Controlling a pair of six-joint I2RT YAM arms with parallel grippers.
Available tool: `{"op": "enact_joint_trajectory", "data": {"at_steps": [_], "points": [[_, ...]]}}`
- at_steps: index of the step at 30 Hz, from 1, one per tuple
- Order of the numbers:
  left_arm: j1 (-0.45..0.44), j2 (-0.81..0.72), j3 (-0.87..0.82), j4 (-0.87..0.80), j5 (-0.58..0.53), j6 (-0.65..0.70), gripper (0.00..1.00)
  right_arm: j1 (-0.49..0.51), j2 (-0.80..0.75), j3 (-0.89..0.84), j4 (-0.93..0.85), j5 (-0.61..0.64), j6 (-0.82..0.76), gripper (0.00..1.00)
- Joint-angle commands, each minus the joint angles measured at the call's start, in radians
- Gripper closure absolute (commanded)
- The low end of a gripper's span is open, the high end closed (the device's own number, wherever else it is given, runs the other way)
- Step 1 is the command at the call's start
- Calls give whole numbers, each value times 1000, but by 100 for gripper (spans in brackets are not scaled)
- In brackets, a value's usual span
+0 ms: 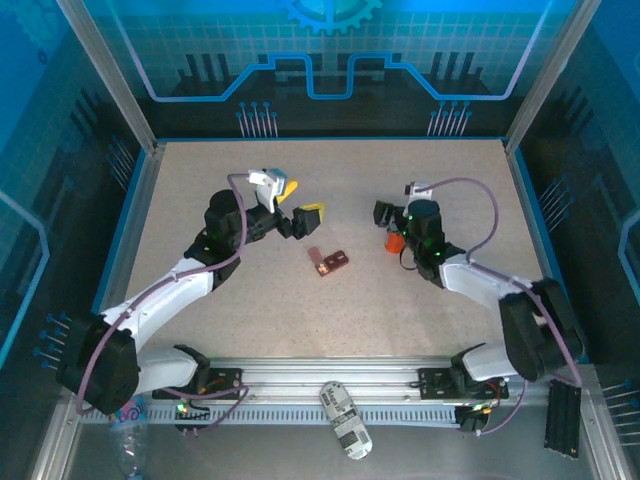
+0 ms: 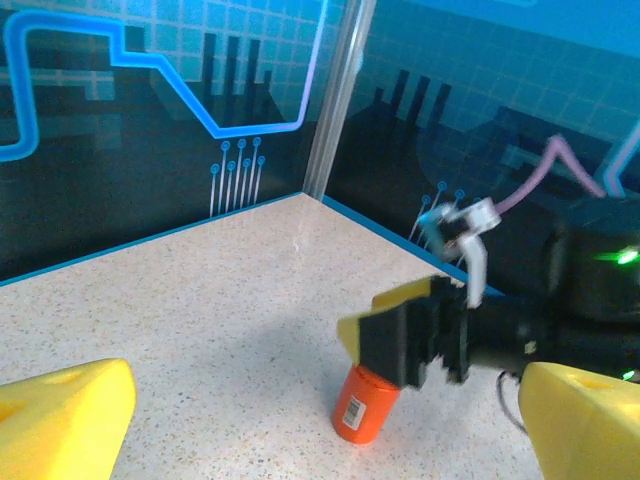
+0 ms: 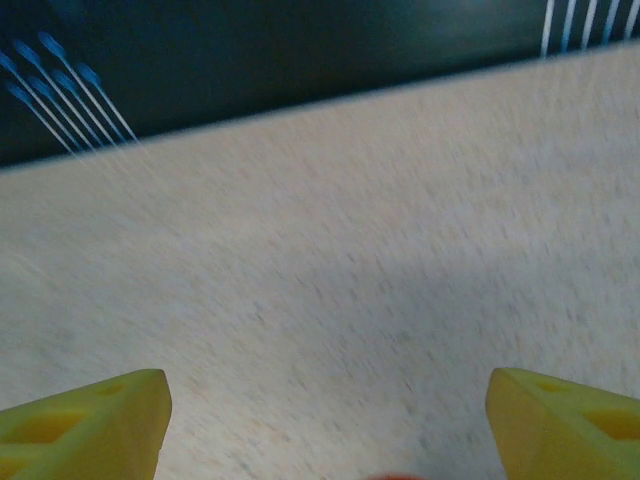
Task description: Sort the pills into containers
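The left gripper [image 1: 300, 200] hangs wide open above the surface [image 1: 250, 300]. The right gripper [image 3: 325, 425], jaws wide, sits near the orange bottle [image 1: 394, 241], the tray [image 1: 330, 262] nearby.

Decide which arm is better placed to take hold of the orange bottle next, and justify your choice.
Right, probably. The right hand hangs open near the upright orange bottle, so it need only lower, line up and close. The left hand, also open, is clearly farther from it.
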Motion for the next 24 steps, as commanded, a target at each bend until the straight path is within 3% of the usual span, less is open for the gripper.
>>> {"op": "enact_joint_trajectory", "data": {"at_steps": [1, 5, 9, 15, 20, 24], "points": [[12, -19, -39, 44, -86, -85, 1, -18, -96, 103, -182, -107, -37, 17], [16, -5, -74, 90, -140, -117, 1, -17, -135, 244, -381, -295, -71, 18], [32, 32, -66, 83, -94, -114, 1, 18, -94, 372, -564, -477, -114, 18], [63, 86, -15, -20, -124, -101, 2, 133, 44, 482, -750, -532, -142, 19], [81, 135, 76, -217, -138, -64, 16, 182, 200, 544, -843, -519, -155, 20], [92, 167, 126, -327, -132, -46, 38, 184, 306, 562, -875, -469, -151, 22]]}}
